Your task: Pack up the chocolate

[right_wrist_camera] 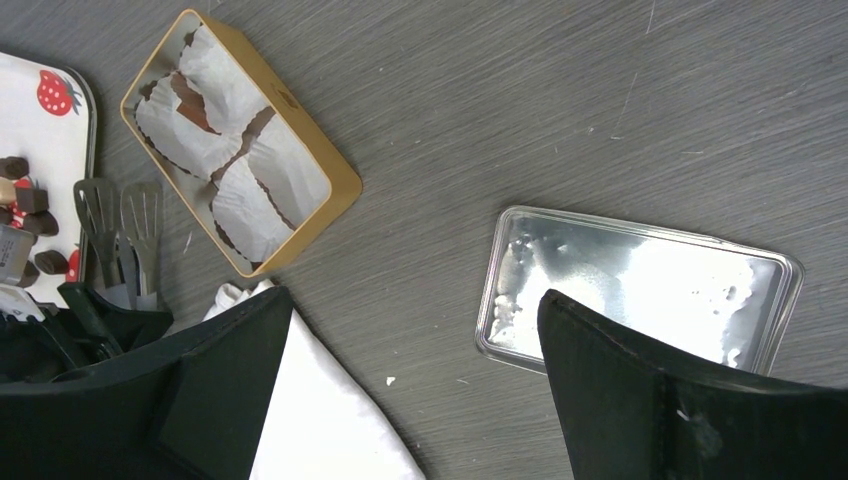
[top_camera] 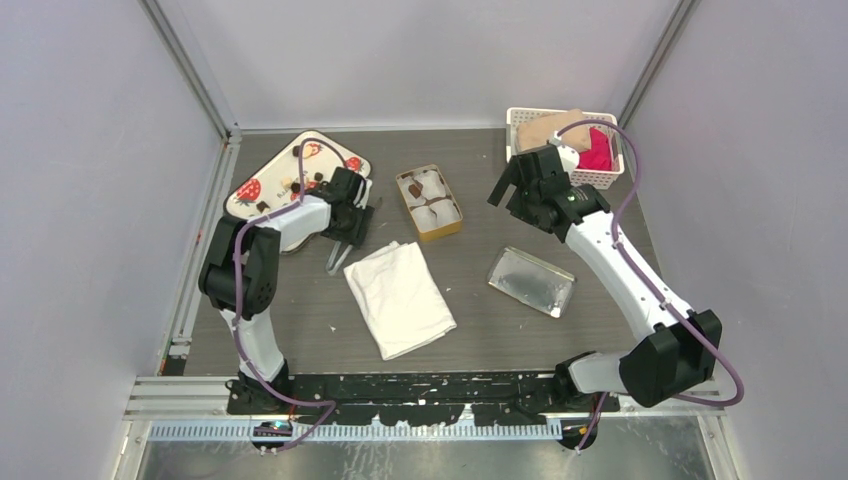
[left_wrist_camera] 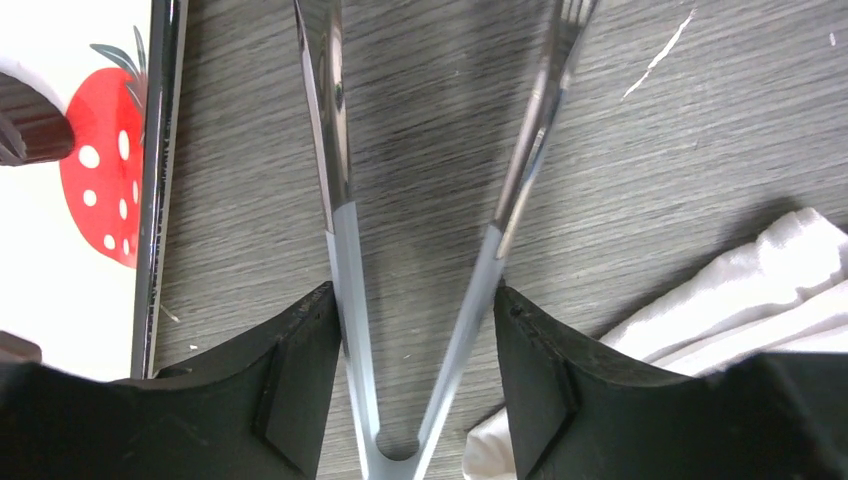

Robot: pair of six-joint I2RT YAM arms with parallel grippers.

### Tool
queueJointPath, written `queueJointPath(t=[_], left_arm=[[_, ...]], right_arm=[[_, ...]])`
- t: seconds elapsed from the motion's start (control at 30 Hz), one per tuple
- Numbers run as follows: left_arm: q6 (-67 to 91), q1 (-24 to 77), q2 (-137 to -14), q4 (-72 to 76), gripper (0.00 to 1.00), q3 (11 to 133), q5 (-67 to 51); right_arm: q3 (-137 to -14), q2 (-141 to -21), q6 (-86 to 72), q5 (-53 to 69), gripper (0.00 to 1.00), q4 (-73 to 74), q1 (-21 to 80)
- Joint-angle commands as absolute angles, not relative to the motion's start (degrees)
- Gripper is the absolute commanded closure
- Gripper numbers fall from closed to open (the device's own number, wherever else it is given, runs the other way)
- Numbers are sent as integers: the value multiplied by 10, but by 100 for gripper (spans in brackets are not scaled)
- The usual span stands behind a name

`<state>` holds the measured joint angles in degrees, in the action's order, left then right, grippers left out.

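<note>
Where the left gripper (left_wrist_camera: 415, 300) hangs low beside the one white strawberry tray (top_camera: 268, 172) at far left, its fingers (left_wrist_camera: 290, 380) sit at middling width around one pair of metal tongs (left_wrist_camera: 335, 150), each finger touching one tong arm. From where I stand, the chocolate (right_wrist_camera: 12, 167) lies mostly on that tray: about half a dozen dark lumps. The arm and its cable cover some, so I can't give a firm count. Just right of the tray stands one gold tin (top_camera: 441, 231) with four white paper cups (right_wrist_camera: 215, 65), and one cup shows something dark inside. The right gripper (right_wrist_camera: 415, 300) hovers just beyond one silver lid (top_camera: 530, 282), fingers wide with nothing between them. One white cloth (top_camera: 400, 295) lies near the centre of the table (top_camera: 480, 340). One white basket (top_camera: 600, 180) sits far right.
</note>
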<state>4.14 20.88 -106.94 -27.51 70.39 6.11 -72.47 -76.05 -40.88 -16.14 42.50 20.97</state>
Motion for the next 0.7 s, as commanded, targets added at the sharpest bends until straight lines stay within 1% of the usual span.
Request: queueJointPath(t=[0.0, 0.43, 0.47, 0.6, 0.67], left_arm=[[61, 207, -1045, -228, 44, 688, 69], [50, 189, -1077, -250, 54, 709, 29], [49, 189, -1079, -253, 54, 711, 27], [45, 189, -1086, -261, 45, 716, 19], [42, 189, -1090, -265, 44, 720, 14]], right_arm=[[-724, -732, -416, -162, 2, 423, 208], [-717, -719, -419, -169, 2, 428, 208], [-716, -719, -420, -170, 2, 428, 208], [-713, -715, -421, -172, 2, 428, 208], [-713, -715, -421, -172, 2, 428, 208]])
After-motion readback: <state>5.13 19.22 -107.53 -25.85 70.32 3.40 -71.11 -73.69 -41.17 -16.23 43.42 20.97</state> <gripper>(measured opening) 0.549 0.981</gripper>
